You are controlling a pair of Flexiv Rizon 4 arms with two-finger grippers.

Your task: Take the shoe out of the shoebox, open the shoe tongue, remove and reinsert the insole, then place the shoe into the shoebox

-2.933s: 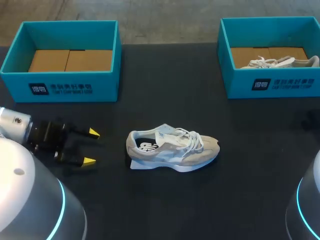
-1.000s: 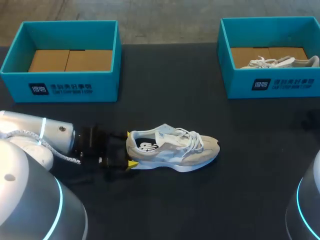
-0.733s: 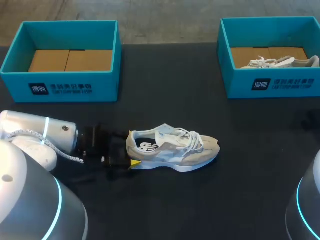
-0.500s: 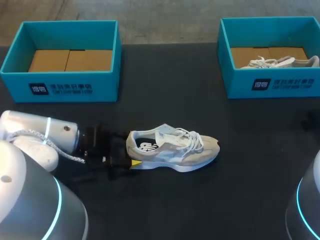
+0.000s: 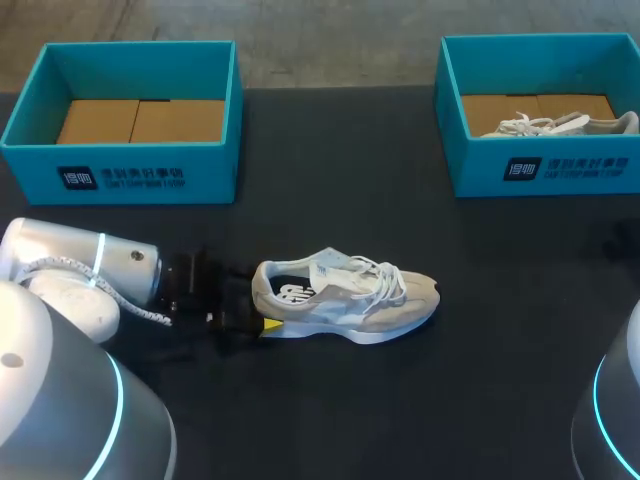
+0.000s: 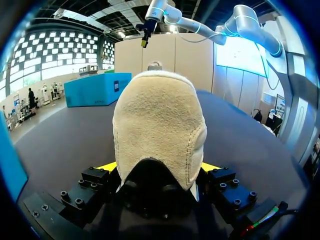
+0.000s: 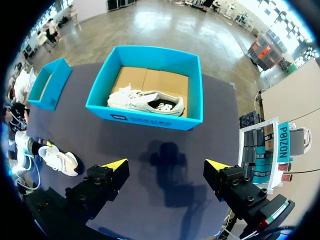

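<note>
A beige and white sneaker [image 5: 345,297] lies on its sole in the middle of the black table, toe pointing right. My left gripper [image 5: 258,297] is at its heel, open, with one yellow-tipped finger on each side. In the left wrist view the suede heel [image 6: 157,130] fills the space between the fingers [image 6: 107,166], and I cannot see whether they touch it. My right gripper [image 7: 165,165] hangs open and empty high above the table's right side. From there the sneaker [image 7: 59,159] shows far off beside my left arm.
An empty teal shoebox [image 5: 150,175] stands at the back left. A second teal shoebox [image 5: 545,165] at the back right holds another pale sneaker [image 5: 560,124]. The right wrist view looks down on that shoebox [image 7: 145,117].
My left arm has slid right from the table's left part until its fingers straddle the sneaker's heel. Over the last second it crept only slightly further. The sneaker has stayed put.
</note>
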